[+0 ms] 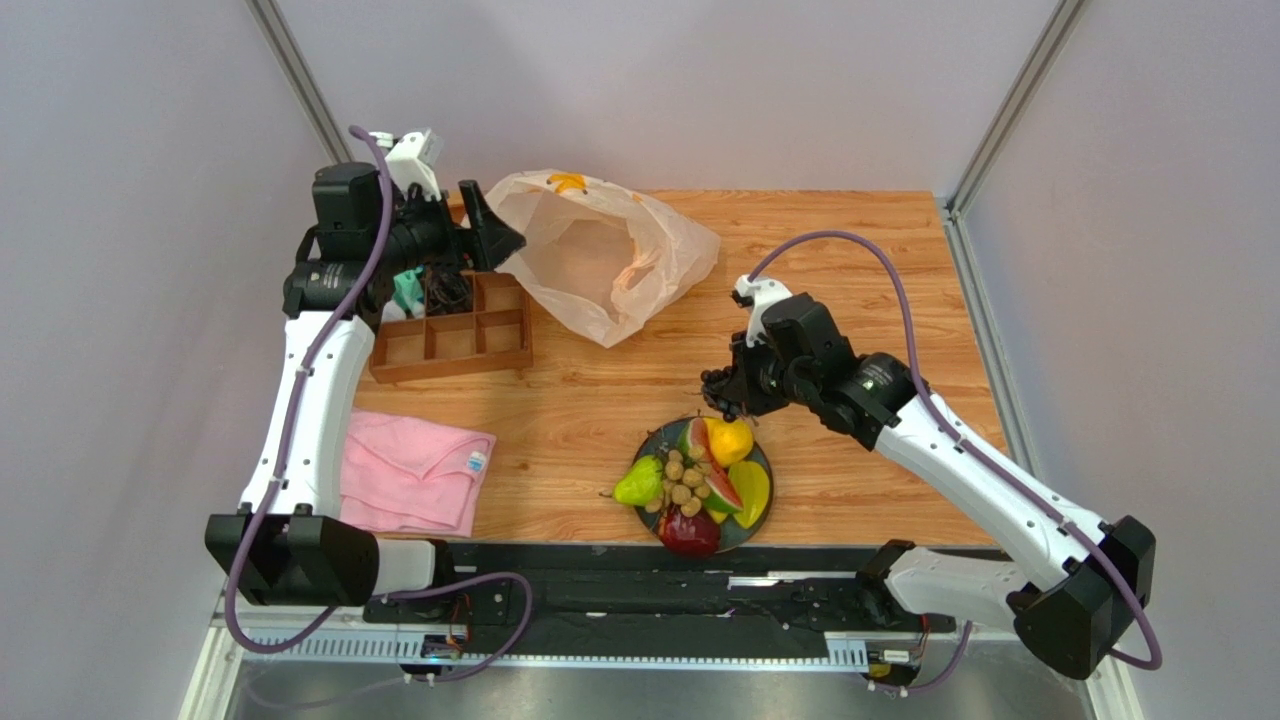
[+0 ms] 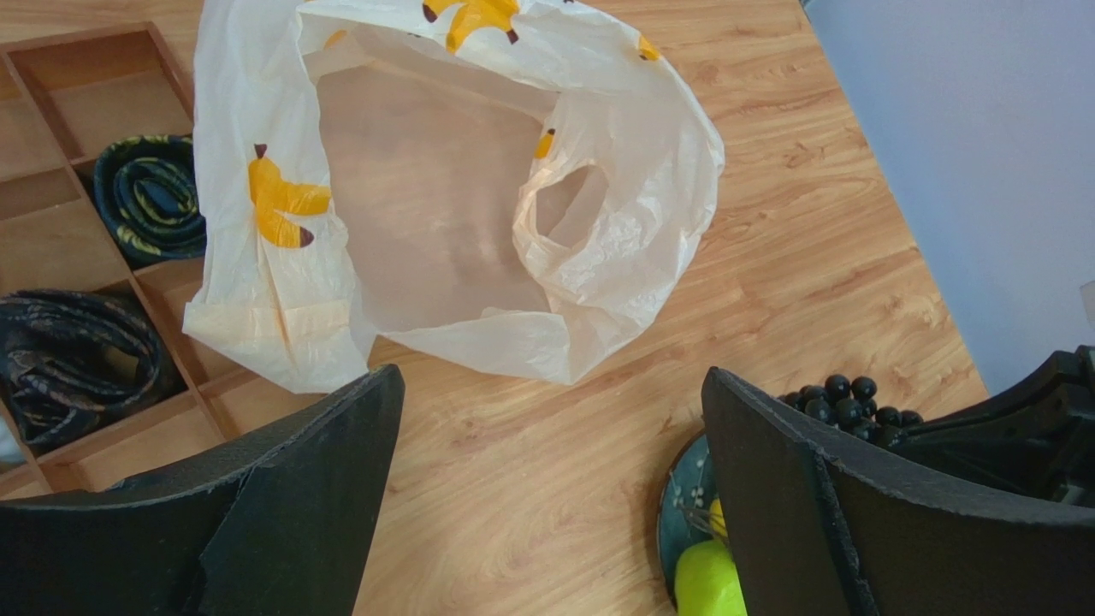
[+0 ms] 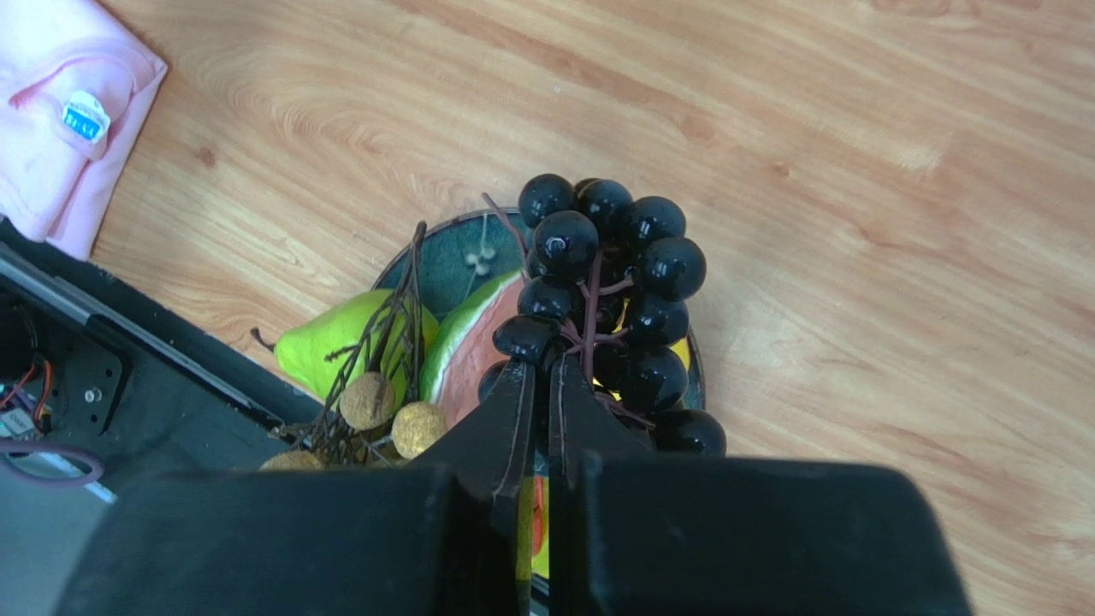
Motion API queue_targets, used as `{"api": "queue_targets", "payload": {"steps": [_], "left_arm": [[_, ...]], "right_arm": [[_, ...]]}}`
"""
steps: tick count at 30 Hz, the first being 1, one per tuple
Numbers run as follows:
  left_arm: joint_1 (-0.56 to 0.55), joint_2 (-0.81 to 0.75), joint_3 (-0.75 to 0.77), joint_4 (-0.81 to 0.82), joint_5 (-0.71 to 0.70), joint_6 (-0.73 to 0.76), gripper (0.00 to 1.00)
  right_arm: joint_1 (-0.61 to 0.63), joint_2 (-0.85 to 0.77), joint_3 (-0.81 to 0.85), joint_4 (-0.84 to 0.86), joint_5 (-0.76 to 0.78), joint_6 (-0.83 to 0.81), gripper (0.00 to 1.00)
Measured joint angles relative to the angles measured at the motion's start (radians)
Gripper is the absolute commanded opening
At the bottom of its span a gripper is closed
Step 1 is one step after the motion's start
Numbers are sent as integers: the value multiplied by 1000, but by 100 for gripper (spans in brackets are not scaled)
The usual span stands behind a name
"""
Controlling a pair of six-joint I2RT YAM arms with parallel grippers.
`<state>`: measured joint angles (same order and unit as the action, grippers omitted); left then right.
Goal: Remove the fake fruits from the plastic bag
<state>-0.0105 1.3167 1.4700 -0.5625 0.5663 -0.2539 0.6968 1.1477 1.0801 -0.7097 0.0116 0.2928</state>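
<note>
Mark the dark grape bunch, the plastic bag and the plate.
dark grape bunch (image 3: 567, 244), right wrist view, on a top grape.
plastic bag (image 2: 285, 200), left wrist view, on a banana print.
plate (image 3: 446, 265), right wrist view, on its bare rim.

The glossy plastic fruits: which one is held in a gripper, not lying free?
The dark purple plastic grape bunch: the right gripper is shut on it over the dark round plate; the green plastic pear and the rest lie free there.

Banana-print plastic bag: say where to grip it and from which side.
Pinch the cut-out handle loop of the crinkly translucent banana-print plastic bag, probably from above on its open-mouth side. The bag lies slumped on the table, and that loop is a thin raised fold.
</note>
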Motion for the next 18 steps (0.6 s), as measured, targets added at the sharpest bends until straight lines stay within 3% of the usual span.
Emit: {"api": "queue_targets", "payload": {"steps": [18], "left_arm": [[23, -56, -56, 5, 36, 10, 93]], "right_arm": [[29, -145, -260, 108, -130, 18, 0]]}}
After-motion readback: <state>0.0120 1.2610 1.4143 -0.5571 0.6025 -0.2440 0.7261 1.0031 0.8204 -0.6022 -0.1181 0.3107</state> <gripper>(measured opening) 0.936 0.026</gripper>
